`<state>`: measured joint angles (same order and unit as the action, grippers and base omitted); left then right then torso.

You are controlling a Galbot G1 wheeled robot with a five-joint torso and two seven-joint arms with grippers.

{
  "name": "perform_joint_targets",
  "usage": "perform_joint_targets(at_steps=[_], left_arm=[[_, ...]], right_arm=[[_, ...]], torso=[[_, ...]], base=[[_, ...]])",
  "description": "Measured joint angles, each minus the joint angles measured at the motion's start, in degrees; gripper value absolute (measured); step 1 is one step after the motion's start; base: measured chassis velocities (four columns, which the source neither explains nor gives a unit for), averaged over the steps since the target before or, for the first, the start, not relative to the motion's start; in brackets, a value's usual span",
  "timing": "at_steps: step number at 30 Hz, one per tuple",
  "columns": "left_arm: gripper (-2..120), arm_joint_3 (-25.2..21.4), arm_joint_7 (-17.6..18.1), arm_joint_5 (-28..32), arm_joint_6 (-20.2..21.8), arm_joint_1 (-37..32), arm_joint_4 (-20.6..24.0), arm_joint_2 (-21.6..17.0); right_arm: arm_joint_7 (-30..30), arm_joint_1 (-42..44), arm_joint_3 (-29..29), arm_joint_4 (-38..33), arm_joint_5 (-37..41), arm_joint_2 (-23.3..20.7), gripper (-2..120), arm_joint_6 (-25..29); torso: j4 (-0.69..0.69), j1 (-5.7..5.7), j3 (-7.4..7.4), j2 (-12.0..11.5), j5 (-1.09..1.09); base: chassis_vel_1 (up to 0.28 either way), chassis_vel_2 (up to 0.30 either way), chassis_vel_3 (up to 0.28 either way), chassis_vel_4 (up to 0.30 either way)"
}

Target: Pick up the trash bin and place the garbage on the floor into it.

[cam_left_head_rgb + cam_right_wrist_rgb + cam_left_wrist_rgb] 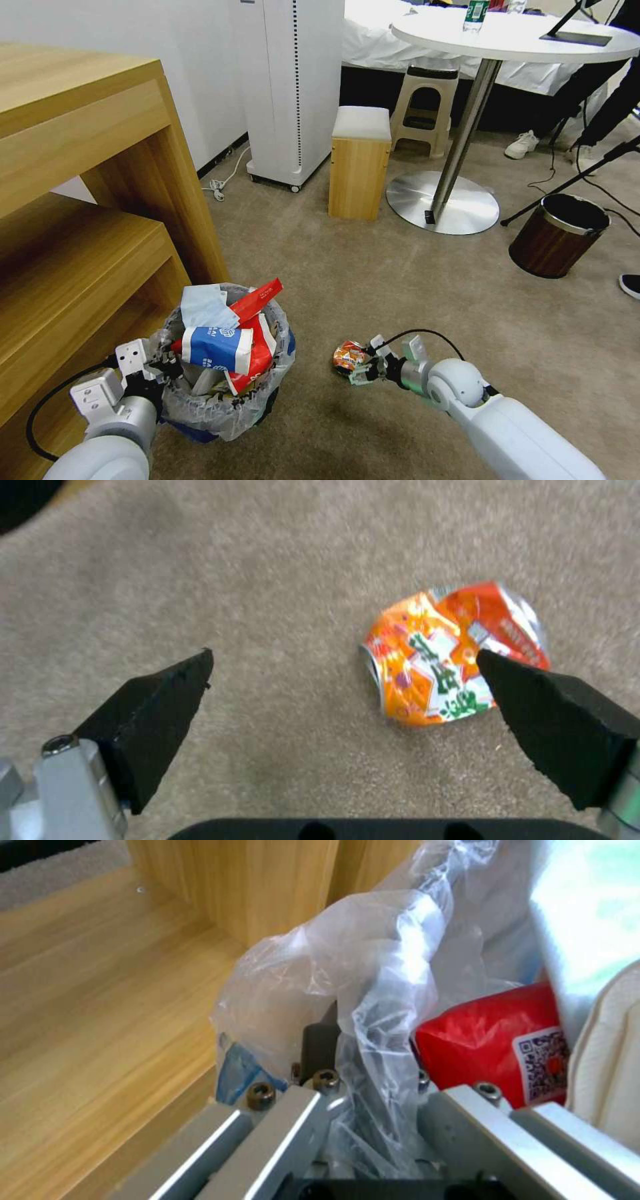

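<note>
Blue trash bin (227,400) upright, stuffed; crushed orange can (349,356) on beige floor (400,280).

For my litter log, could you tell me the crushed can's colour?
Orange, with green-and-white print; the crushed can shows best in the right wrist view.

Both arms are smooth white shells ending in rounded pale-grey wrist joints, each trailing a thin black cable that loops free of the casing. The left gripper (155,369) carries square silver brackets with small holes, and its wrist view shows brushed aluminium plates fixed with dark hex-socket screws. The right gripper (343,677) has wedge-shaped matte black fingers (163,700) on silver mounts.
</note>
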<state>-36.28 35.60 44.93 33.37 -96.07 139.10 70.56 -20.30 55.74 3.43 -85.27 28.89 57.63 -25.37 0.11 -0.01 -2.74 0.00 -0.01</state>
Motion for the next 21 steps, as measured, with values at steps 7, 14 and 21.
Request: perform_joint_targets(at_steps=[7, 14, 21], left_arm=[[0, 0.74, 0.02, -0.29, 0.00, 0.75, -0.95, 0.34], [0, 0.72, 0.02, -0.40, -0.01, 1.00, -1.29, 0.66], [0, 0.67, 0.02, -0.43, -0.05, 1.51, -1.72, 0.94]], right_arm=[[-0.16, -0.97, 0.00, 6.00, -2.85, 4.83, 100, 0.44], [0.71, -2.63, 0.26, 9.96, -4.93, 9.14, 99, 0.47], [0.81, -3.62, 0.64, 12.46, -6.97, 9.78, 81, -0.82]], torso=[[0.00, 0.00, 0.00, 0.00, 0.00], [-0.01, 0.00, 0.00, 0.00, 0.01], [0.00, 0.00, 0.00, 0.00, 0.00]], base=[[0.000, 0.000, 0.000, 0.000], [0.000, 0.000, 0.000, 0.000], [0.000, 0.000, 0.000, 0.000]])
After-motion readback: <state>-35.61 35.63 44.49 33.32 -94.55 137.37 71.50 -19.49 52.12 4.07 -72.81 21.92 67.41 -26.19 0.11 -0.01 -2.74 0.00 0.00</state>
